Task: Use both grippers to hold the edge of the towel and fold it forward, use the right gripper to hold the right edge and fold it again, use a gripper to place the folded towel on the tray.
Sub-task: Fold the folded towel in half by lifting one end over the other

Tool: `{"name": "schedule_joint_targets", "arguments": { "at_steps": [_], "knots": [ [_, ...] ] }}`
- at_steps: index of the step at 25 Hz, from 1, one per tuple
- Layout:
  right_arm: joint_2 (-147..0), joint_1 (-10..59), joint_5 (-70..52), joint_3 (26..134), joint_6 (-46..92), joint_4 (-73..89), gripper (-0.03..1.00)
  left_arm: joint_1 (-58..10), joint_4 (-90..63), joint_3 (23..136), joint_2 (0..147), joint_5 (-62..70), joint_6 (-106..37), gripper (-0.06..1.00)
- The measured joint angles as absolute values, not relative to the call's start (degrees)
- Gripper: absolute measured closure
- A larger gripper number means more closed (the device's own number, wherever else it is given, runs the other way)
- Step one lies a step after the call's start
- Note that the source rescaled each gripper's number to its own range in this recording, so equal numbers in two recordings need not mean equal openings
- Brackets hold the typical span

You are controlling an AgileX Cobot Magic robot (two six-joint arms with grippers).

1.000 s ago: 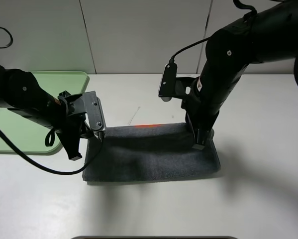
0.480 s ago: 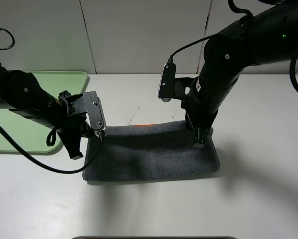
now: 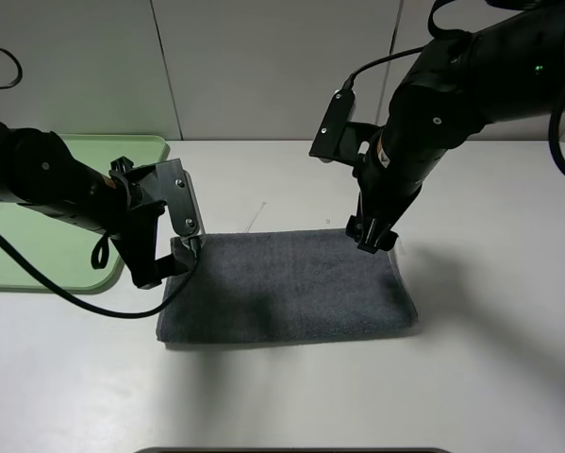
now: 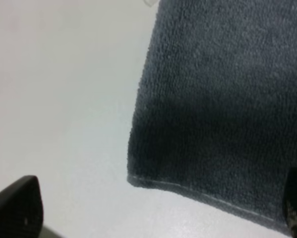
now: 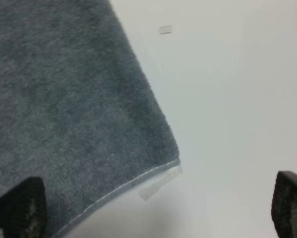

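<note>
1. Your work surface is a plain white table (image 3: pixel 282 396) filling the lower two thirds of the high view. Behind it stands a pale wall (image 3: pixel 263 66) of flat panels split by thin vertical seams. A dark strip (image 3: pixel 291 450) cuts in at the bottom edge of the frame.
2. The towel (image 3: pixel 287 288) lies flat at centre frame, folded over on itself. Only its dark grey terry face shows, and its long sides run left to right.
3. The tray (image 3: pixel 122 140), pale green with a low rim, sits at the left edge of the frame. It is near the towel but apart from it, and your left arm partly covers it.
4. Your left gripper (image 3: pixel 190 247) hangs at the towel's upper-left corner. In the left wrist view its fingers (image 4: pixel 17 208) are spread wide. The towel corner and its hem (image 4: pixel 203 193) lie between them, and nothing is clamped.
5. Your right gripper (image 3: pixel 372 241) hangs at the towel's upper-right corner. In the right wrist view its fingers (image 5: pixel 17 208) are likewise wide apart. They frame the corner and bare table, gripping nothing.
6. Two scraps of clear tape (image 5: pixel 160 186) lie on the table in the right wrist view, one just beside the corner. Any print on them is too faint to read.
7. A small green light (image 3: pixel 538 68) glows on the right arm's housing at the upper right of the frame. No lettering on either arm is large enough to read.
</note>
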State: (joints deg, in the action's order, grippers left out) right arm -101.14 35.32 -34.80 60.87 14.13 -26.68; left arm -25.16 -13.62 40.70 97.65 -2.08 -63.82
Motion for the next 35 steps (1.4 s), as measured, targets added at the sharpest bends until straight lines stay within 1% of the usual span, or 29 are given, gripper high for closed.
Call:
{"name": "schedule_joint_targets", "arguments": {
  "at_steps": [4,11,14,19,22,26,32,35],
  "knots": [
    [-101.1,35.3,-34.7,60.9,13.2,-26.9,-0.03,-25.2,-13.6,40.7,97.7,-2.1,-63.8,-0.05],
    [-98.9,35.3,-34.7,60.9,13.0,-22.8,-0.03,-25.2,-14.5,40.7,95.0,-2.5,-61.4,-0.06],
    [-96.7,35.3,-35.6,60.9,13.0,-20.4,-0.03,-25.2,-15.8,40.7,91.2,-2.4,-58.0,-0.06],
    [-93.5,35.3,-38.7,60.9,13.0,-17.0,-0.03,-25.2,-16.6,40.7,82.3,1.4,-54.2,-0.06],
    [-91.7,35.3,-40.2,60.9,12.8,-15.5,-0.03,-25.2,-16.7,40.7,76.3,6.5,-52.4,-0.06],
    [-90.1,35.3,-41.4,60.9,12.1,-14.6,-0.03,-25.2,-16.7,40.7,67.5,17.2,-48.2,-0.06],
    [-89.5,35.3,-43.0,60.9,11.0,-13.2,-0.03,-25.2,-16.5,40.6,55.3,31.0,-32.1,-0.06],
    [-89.5,35.3,-43.3,60.9,10.9,-11.0,-0.03,-25.2,-16.4,40.6,49.4,34.8,-28.3,-0.06]
  ]
}}
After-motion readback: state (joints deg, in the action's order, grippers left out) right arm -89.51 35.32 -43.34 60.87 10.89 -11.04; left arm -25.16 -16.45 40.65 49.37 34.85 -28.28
